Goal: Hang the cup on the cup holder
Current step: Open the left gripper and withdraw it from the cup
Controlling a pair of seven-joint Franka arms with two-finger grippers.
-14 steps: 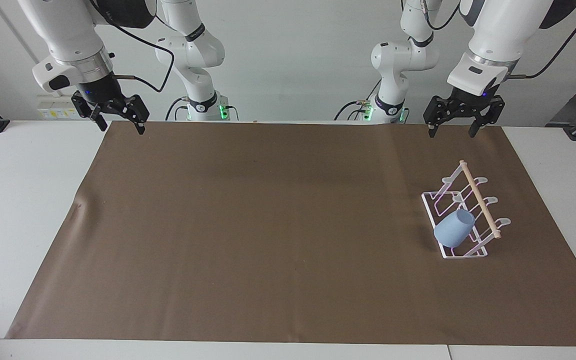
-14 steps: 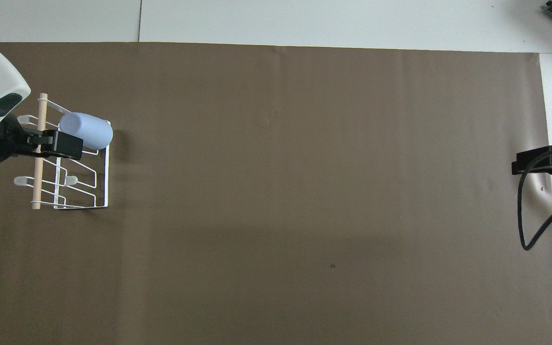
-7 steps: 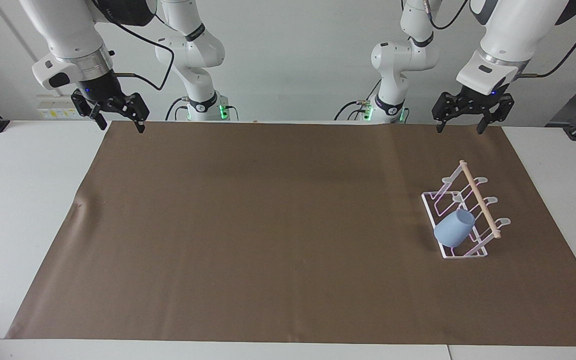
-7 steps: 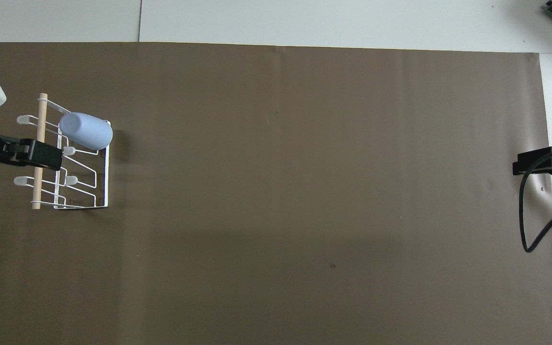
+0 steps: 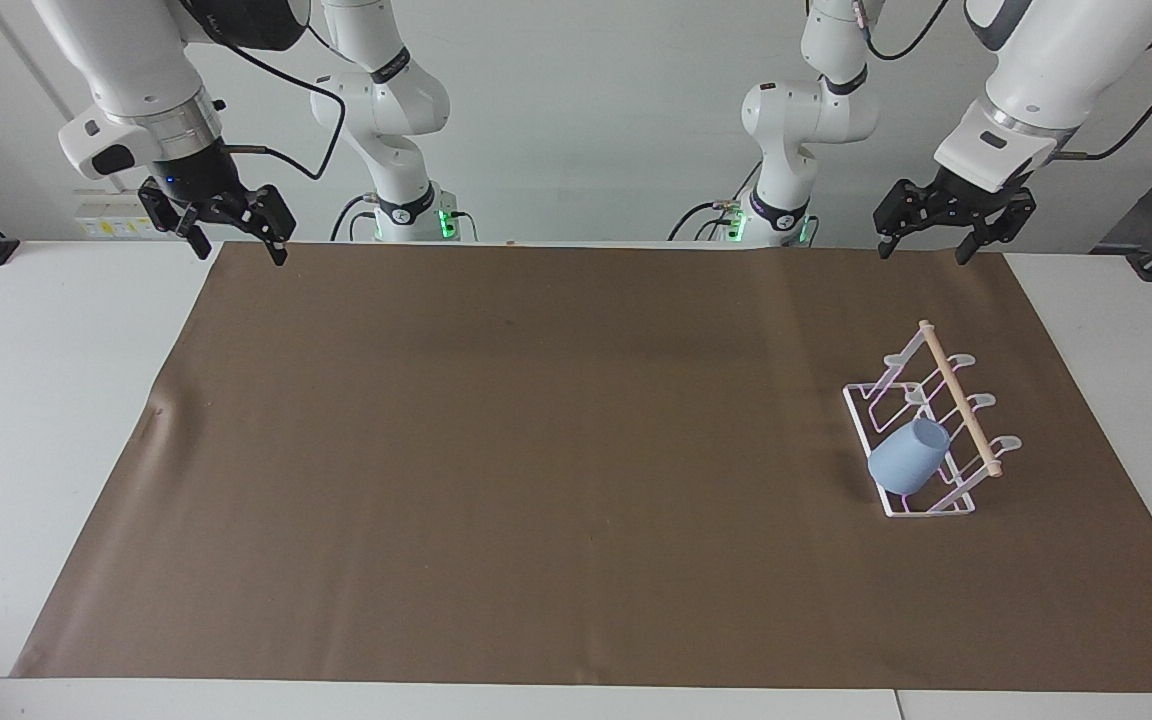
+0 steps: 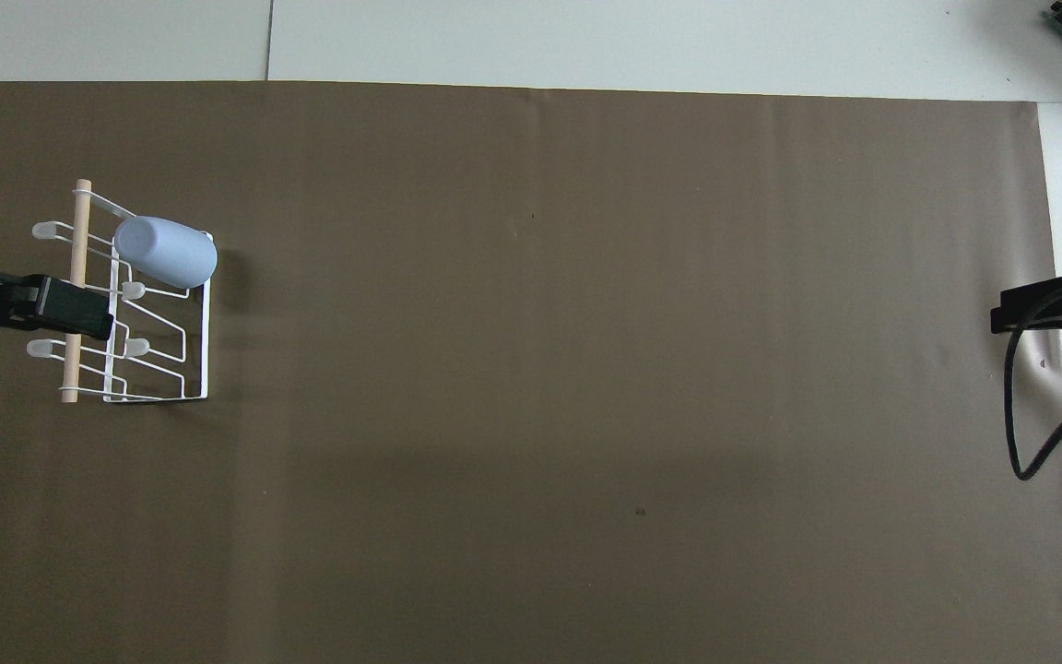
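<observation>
Cup [image 5: 904, 458] hangs tilted on cup holder [image 5: 941, 410], mat's [image 5: 536, 450] 3 o'clock edge in facing view, unmoved. Left gripper [image 5: 921, 252], jaws wide and empty, has drifted outward. Right gripper [image 5: 234, 248] waits, jaws wide, empty, unchanged.

We see the cup [image 5: 907, 460] [image 6: 166, 251], small, matte and light blue, hung tilted on a slanted prong of the cup holder [image 5: 936, 420] [image 6: 135, 304], its base facing the wooden rod. The holder is a white wire rack with looped prongs, standing on the brown mat [image 5: 536, 450] near the mat's edge at the left arm's end.
</observation>
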